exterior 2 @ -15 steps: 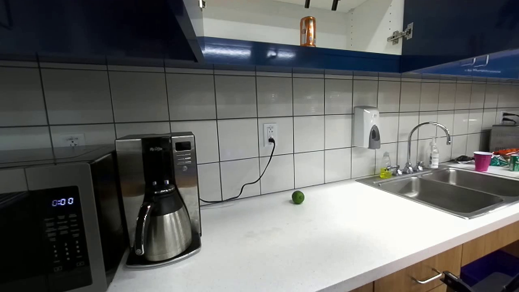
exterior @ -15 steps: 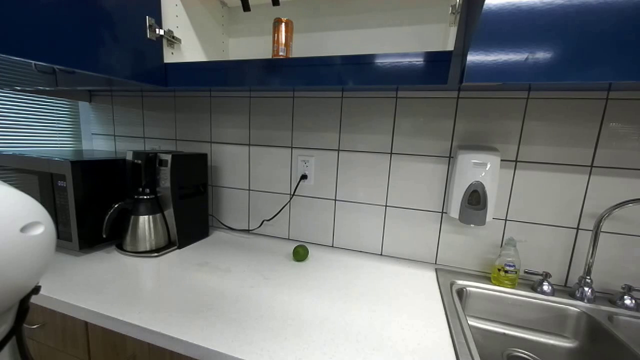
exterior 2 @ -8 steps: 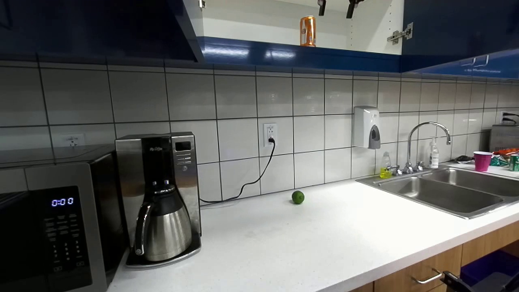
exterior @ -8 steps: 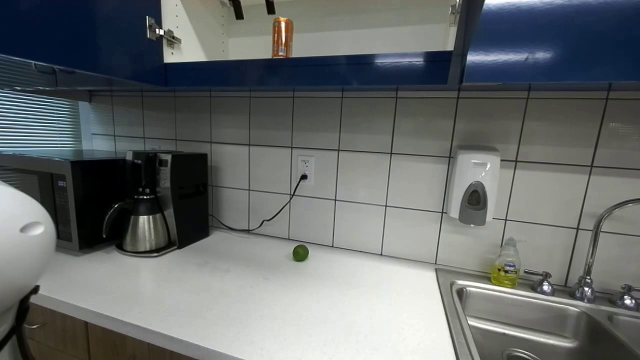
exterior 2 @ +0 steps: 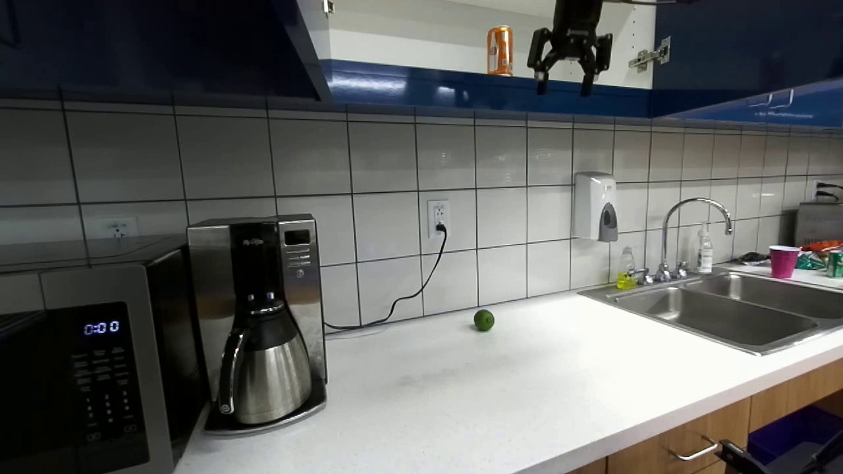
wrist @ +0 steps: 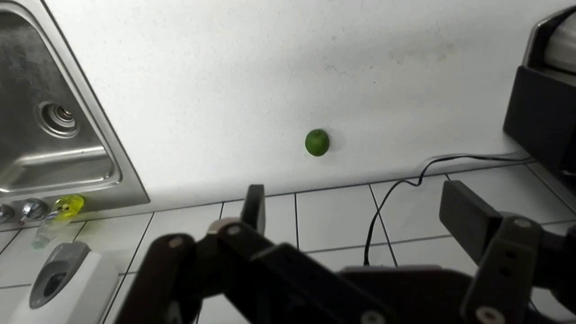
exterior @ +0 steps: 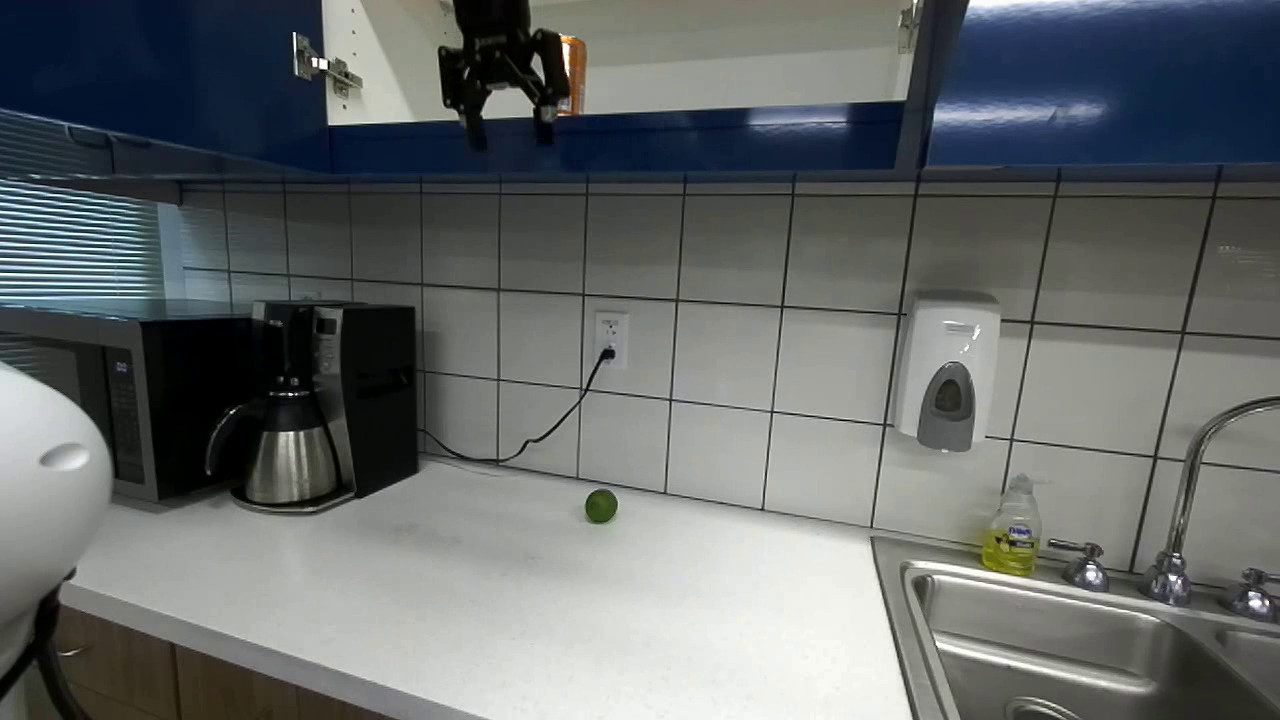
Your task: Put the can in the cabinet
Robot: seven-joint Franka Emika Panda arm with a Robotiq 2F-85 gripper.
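Observation:
The orange can stands upright on the bottom shelf inside the open cabinet, near its front edge. The can shows in both exterior views, partly hidden behind my gripper in one of them. The cabinet's dark blue ledge and white interior show in both exterior views. My gripper points down in front of the cabinet opening, its fingertips at the ledge's height in the pictures, apart from the can. In the wrist view the gripper is open with nothing between its fingers; the can is out of view there.
A green ball lies on the white counter. A coffee maker and microwave stand at one side, a sink at the other. Cabinet doors stand open beside the opening.
My gripper has come down into view from above, to in front of the cabinet ledge, drifting away from the can sideways in an exterior view. The can has stayed in place.

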